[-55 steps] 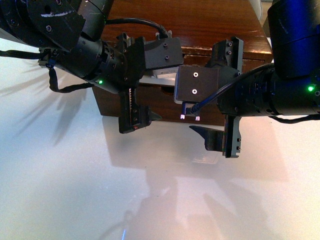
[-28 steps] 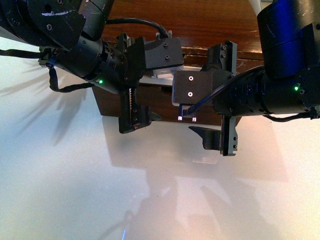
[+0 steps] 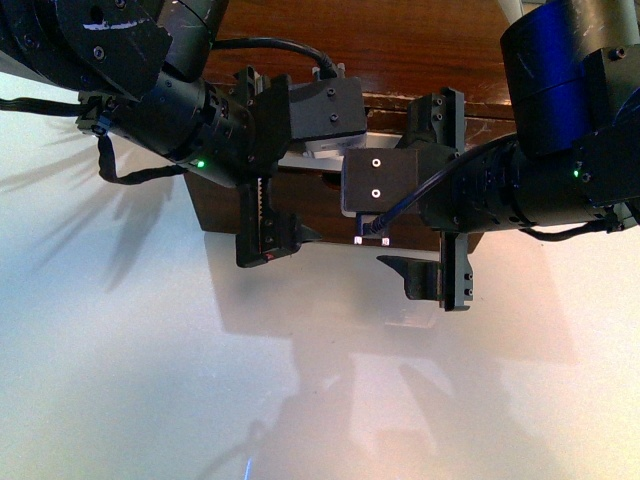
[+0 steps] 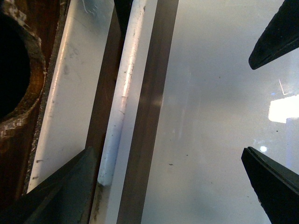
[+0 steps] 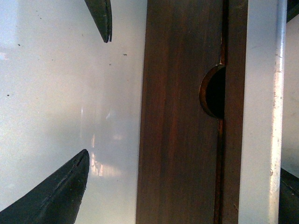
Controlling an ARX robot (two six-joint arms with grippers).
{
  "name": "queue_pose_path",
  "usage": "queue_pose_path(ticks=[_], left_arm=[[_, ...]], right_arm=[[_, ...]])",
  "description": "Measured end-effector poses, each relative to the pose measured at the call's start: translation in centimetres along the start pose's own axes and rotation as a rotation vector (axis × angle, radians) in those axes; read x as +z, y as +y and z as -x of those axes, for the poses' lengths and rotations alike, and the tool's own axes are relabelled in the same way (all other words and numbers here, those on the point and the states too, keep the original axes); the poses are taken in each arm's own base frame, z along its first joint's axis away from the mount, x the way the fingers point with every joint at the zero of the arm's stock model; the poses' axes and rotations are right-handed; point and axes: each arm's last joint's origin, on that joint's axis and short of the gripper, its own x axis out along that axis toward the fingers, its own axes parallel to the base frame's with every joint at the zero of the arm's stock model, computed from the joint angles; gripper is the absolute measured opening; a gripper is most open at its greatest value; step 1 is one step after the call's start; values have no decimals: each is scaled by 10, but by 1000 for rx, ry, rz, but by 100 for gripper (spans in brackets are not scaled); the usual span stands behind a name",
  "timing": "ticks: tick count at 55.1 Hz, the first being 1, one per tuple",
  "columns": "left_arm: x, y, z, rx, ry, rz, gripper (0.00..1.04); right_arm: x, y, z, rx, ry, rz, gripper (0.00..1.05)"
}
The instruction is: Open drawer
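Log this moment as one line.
task: open drawer | left fingers: open, astride handle | right fingers: open, astride handle | grip: none yet

Open white table (image 3: 150,380) stretches in front of the wooden cabinet (image 3: 400,50), and there we see room for an arm to pass on either side. Close to the cabinet it gets tight. The left pincer (image 4: 168,151) and the right pincer (image 5: 184,161) hang side by side, near each other, each barring the other's sideways path. The white bar handle (image 4: 120,93) lies between the left pincer's spread fingers (image 4: 60,191). We see a narrow dark band between the bar and the whitish drawer (image 4: 70,93) front.
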Motion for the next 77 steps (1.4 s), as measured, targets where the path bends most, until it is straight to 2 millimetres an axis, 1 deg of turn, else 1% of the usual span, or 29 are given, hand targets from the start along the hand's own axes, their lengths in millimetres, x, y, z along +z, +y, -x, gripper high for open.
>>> queue_pose_path(ticks=[26, 44, 65, 77], left_arm=[[0, 0, 0, -3, -8, -1, 96], [-3, -10, 3, -11, -23, -4, 96], [-7, -30, 13, -13, -31, -2, 96], [-7, -46, 19, -17, -34, -5, 96]], right_arm=[[3, 2, 2, 18, -8, -5, 96], [10, 12, 6, 34, -8, -1, 96], [23, 33, 14, 33, -5, -5, 96], [32, 47, 20, 41, -2, -1, 96]])
